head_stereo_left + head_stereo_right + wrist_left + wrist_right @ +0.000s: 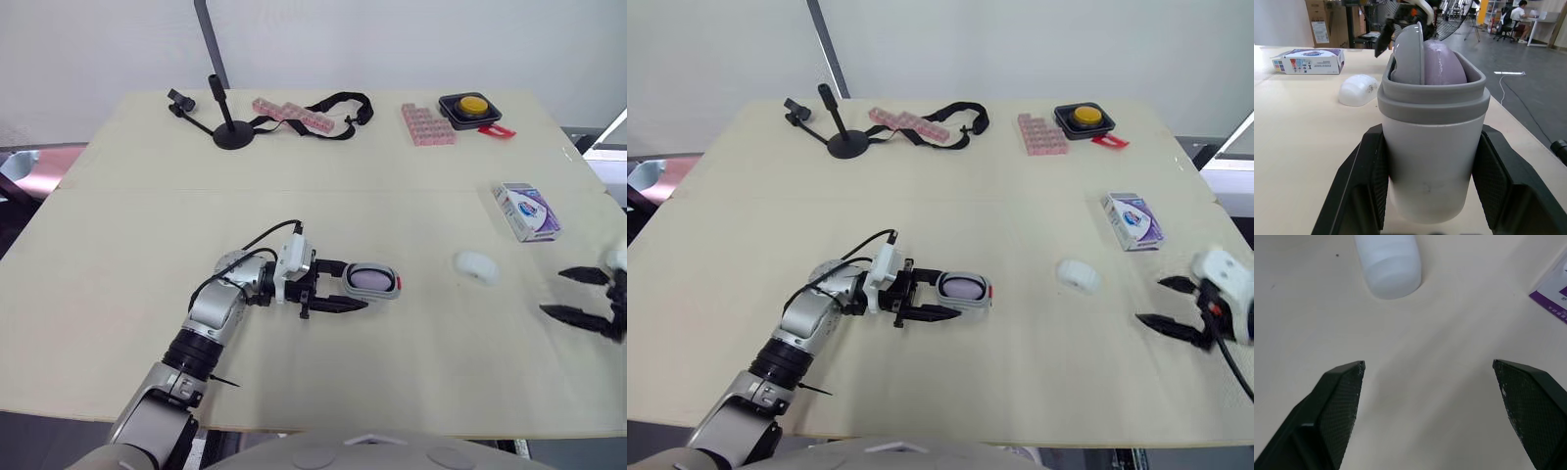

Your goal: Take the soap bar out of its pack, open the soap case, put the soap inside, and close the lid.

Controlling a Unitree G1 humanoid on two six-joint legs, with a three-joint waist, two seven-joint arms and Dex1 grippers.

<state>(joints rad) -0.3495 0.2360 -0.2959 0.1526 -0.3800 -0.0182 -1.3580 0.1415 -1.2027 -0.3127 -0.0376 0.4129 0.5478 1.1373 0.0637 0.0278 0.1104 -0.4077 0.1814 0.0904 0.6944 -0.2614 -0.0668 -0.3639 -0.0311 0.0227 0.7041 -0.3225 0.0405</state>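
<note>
Above the surface [147, 245], the soap case [372, 281] sits clamped in the left hand [351, 286], lid off. The white oval I take for the lid [476, 266] lies between it and the pack [526, 211], ahead of the spread right hand [552, 293]; closing remains. The case's long axis follows the fingers [338, 305], red-tabbed end toward the robot's right.

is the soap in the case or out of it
In: the purple soap sits inside the grey soap case, which the left claw grips.
</note>
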